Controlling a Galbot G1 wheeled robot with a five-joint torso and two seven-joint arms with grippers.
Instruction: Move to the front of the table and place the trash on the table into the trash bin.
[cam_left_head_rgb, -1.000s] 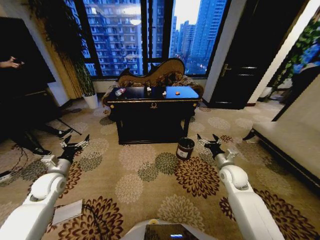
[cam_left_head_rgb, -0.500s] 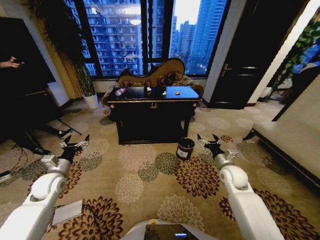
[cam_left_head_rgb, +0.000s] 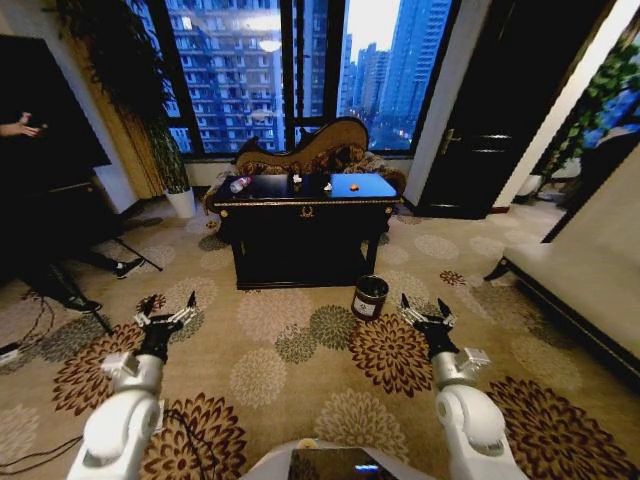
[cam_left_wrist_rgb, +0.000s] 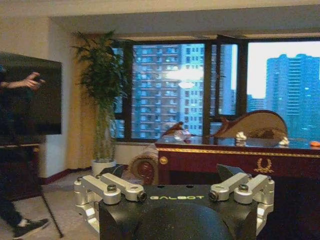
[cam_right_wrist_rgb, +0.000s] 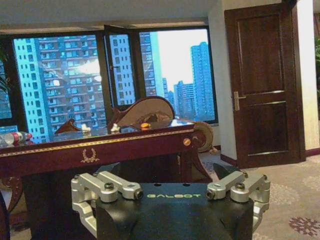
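Nothing binned yet: bottle (cam_left_head_rgb: 240, 184), scraps (cam_left_head_rgb: 297, 180) and orange piece (cam_left_head_rgb: 328, 186) lie on the tabletop (cam_left_head_rgb: 300, 200), upper centre; bin (cam_left_head_rgb: 370, 297) mid-frame; left claw (cam_left_head_rgb: 166, 318) and right claw (cam_left_head_rgb: 425, 317) spread wide, empty, lower frame

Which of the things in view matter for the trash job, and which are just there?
Job: table; on it the bottle, white scraps, orange piece; bin on the carpet at its right front; left gripper and right gripper, both open, empty.

Just there: sofa, plant pot, door.
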